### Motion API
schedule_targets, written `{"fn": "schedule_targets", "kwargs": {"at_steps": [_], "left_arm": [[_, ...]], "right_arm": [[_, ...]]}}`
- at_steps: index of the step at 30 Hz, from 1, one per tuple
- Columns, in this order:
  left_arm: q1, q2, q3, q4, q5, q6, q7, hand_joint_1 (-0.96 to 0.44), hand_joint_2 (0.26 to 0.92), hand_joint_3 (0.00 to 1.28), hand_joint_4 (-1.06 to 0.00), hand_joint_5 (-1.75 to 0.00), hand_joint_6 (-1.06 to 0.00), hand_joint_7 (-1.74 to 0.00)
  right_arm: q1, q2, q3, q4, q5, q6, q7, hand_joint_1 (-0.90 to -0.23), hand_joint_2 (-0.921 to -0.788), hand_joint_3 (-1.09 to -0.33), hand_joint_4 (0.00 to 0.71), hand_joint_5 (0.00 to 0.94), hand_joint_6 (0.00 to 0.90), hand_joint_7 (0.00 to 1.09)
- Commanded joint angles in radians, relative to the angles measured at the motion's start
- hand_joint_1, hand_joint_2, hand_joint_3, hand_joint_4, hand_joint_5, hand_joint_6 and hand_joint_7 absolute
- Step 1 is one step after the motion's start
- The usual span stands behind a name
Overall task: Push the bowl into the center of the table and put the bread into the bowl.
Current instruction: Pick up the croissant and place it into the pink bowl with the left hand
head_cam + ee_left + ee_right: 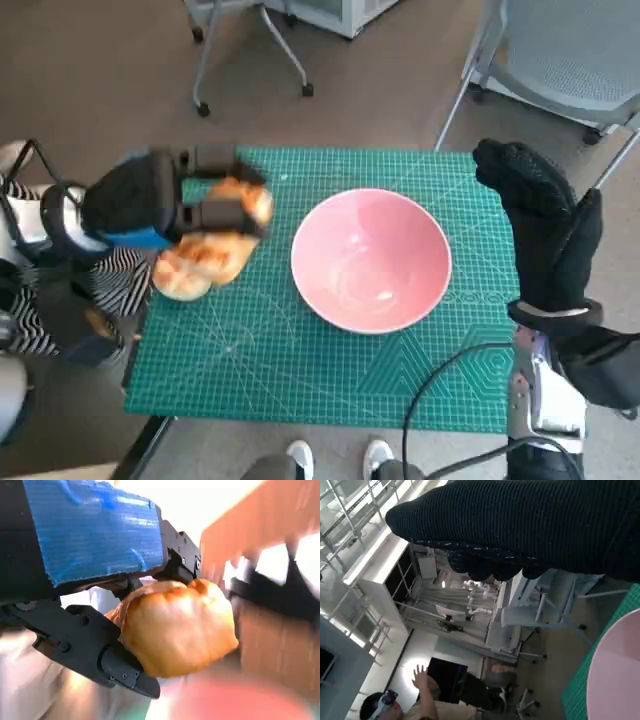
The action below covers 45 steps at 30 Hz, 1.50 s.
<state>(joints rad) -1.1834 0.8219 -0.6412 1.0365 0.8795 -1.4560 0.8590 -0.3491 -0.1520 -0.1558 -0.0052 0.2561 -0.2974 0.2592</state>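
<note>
Pink bowl (371,260) sits near the middle of the green cutting mat (270,370) covering the table, nothing in it; left hand (160,205) grips a golden bread roll (177,627) between its black fingers (117,667), held above the mat's left part, just left of the bowl and apart from it. Right hand (545,225) holds nothing, fingers straight and raised at the table's right edge, beside the bowl, not touching; an office chair (570,50) stands behind.
</note>
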Motion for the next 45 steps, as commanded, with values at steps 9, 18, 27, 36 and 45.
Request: {"fn": "schedule_targets", "kwargs": {"at_steps": [9, 18, 27, 36, 45], "left_arm": [[0.01, -0.19, 0.12, -0.115, -0.187, 0.117, -0.377, 0.0, 0.912, 0.06, -0.76, -0.98, -0.62, -1.28], [0.021, -0.313, 0.144, -0.099, -0.162, 0.249, -0.492, 0.0, 0.904, 0.01, -0.83, -0.89, -0.7, -1.19], [-0.004, -0.432, 0.125, 0.025, -0.174, 0.351, -0.631, 0.0, 0.92, 0.06, -0.73, -1.03, -0.61, -1.26], [0.009, -0.514, 0.171, 0.1, -0.297, 0.421, -0.869, 0.0, 0.921, 0.1, -0.67, -1.09, -0.57, -1.31], [0.043, -0.537, 0.208, 0.062, -0.406, 0.57, -1.136, -0.11, 0.854, 0.07, -0.33, -0.26, -0.35, -0.48]], "right_arm": [[0.01, -0.006, -0.001, 0.027, 0.014, -0.01, 0.017, -0.683, -0.921, -0.67, 0.199, 0.0, 0.115, 0.54], [0.015, -0.008, -0.001, 0.029, 0.016, -0.018, 0.024, -0.684, -0.921, -0.672, 0.199, 0.0, 0.119, 0.53], [0.025, -0.017, -0.008, 0.023, 0.019, -0.02, 0.03, -0.68, -0.921, -0.679, 0.199, 0.0, 0.121, 0.53], [0.031, -0.019, -0.015, 0.022, 0.015, -0.022, 0.028, -0.671, -0.921, -0.696, 0.199, 0.0, 0.121, 0.53], [0.036, -0.018, -0.015, 0.013, 0.007, -0.023, 0.021, -0.672, -0.921, -0.698, 0.198, 0.0, 0.121, 0.52]]}}
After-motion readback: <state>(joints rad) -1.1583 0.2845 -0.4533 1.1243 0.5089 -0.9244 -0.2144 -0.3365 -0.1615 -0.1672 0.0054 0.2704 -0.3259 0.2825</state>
